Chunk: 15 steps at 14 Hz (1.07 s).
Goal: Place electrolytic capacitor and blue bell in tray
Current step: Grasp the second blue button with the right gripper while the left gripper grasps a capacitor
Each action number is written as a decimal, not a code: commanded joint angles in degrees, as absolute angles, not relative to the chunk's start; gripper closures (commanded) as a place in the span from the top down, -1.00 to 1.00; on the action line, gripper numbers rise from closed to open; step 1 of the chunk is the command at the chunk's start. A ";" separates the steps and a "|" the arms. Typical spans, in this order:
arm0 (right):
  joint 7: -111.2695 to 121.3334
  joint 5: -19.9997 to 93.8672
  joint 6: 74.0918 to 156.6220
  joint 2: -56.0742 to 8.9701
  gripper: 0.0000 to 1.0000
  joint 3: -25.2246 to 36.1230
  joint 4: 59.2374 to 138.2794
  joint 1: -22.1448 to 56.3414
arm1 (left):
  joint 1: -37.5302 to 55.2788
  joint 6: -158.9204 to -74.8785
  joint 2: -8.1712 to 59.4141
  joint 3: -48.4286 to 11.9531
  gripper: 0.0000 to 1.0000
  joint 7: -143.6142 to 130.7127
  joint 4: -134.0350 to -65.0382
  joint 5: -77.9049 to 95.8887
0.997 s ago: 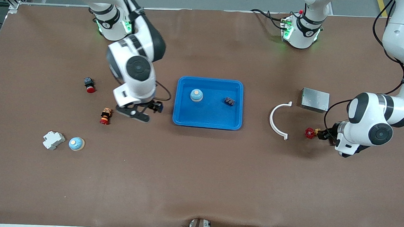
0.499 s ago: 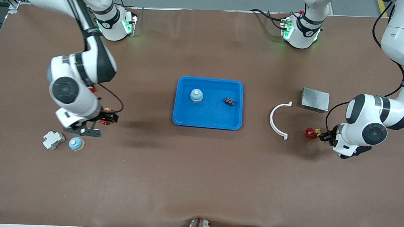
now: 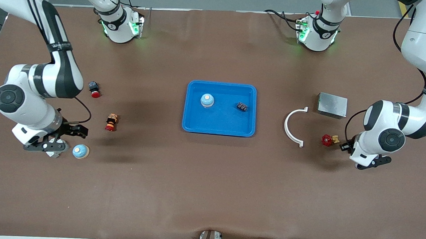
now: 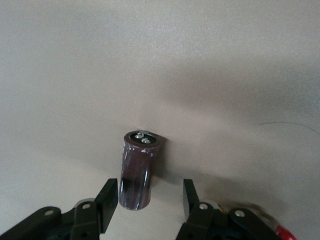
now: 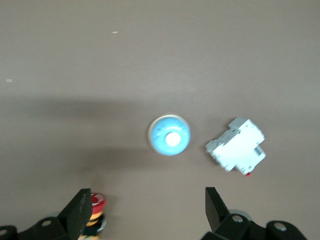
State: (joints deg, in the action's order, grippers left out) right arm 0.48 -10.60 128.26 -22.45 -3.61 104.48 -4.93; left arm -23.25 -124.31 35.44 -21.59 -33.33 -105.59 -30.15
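The capacitor (image 4: 137, 170) lies on its side on the surface at the left arm's end of the table. Its long axis points along the table and its two terminals are on one end. The left end effector (image 4: 148, 195) is low around it and half-wide. One finger looks to be touching the capacitor's side, or nearly so, and the other stands clear with a gap, so the can sits off-centre in the opening and nothing is gripped yet. A squeeze would probably nudge the can sideways before it holds.

At the right arm's end, the right end effector (image 5: 146, 207) hangs with its fingers wide and empty over a white clip-on part (image 5: 236, 151). The loose blue bell (image 3: 80, 151) sits dome-up on the surface just beside that part, on the side toward the left arm's end. It is not between the fingers — the end effector would need a short shift that way before coming down.

The tray (image 3: 219, 129) is at mid-table, well apart from both. It already holds another blue bell (image 3: 207, 100) and a small dark part (image 3: 241, 106).
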 commanded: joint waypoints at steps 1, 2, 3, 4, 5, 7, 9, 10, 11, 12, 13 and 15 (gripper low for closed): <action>2.81 -11.25 131.04 -27.75 1.00 -4.83 101.44 -7.82 | -24.78 -125.07 36.30 -22.24 0.24 -31.82 -105.03 -31.38; 2.81 -11.16 131.04 -29.51 1.00 -4.83 99.95 -8.26 | -24.79 -125.07 36.30 -22.24 0.24 -31.64 -105.03 -31.46; 2.81 -11.08 131.04 -30.92 1.00 -4.92 98.97 -8.52 | -24.87 -125.42 36.39 -22.24 0.23 -31.38 -105.03 -31.55; 2.64 -10.90 131.22 -32.24 1.00 -4.92 98.01 -8.61 | -25.57 -126.12 36.47 -22.15 0.22 -30.68 -105.03 -31.55; 2.72 -9.68 131.57 -33.47 1.00 -4.92 97.30 -8.79 | -26.79 -126.56 36.82 -22.24 0.23 -29.63 -105.03 -31.64; 2.90 -7.39 132.88 -35.06 1.00 -4.92 96.77 -8.96 | -27.95 -129.10 37.26 -22.24 0.19 -28.22 -105.03 -31.55; 2.90 -7.29 135.25 -36.38 1.00 -4.92 96.86 -8.96 | -27.86 -129.29 37.27 -22.24 -0.05 -28.21 -105.12 -31.46; 2.90 -7.29 136.13 -36.91 1.00 -4.92 96.86 -9.05 | -27.77 -129.29 37.27 -22.24 -0.26 -28.21 -105.12 -31.46; 2.90 -7.21 136.58 -37.26 1.00 -4.92 96.86 -9.14 | -27.77 -129.37 37.61 -22.24 -0.45 -28.21 -105.03 -31.38; 2.99 -7.29 137.28 -37.79 1.00 -4.92 96.86 -9.40 | -27.77 -129.37 37.62 -22.24 -0.61 -28.56 -105.03 -30.94; 3.08 -7.29 138.33 -38.23 1.00 -4.92 97.03 -9.75 | -27.60 -129.37 37.62 -22.24 -0.77 -29.00 -104.94 -30.76; 3.95 -7.12 140.53 -39.37 1.00 -4.92 97.29 -10.28 | -27.42 -129.37 37.27 -22.59 -1.00 -29.44 -105.03 -30.15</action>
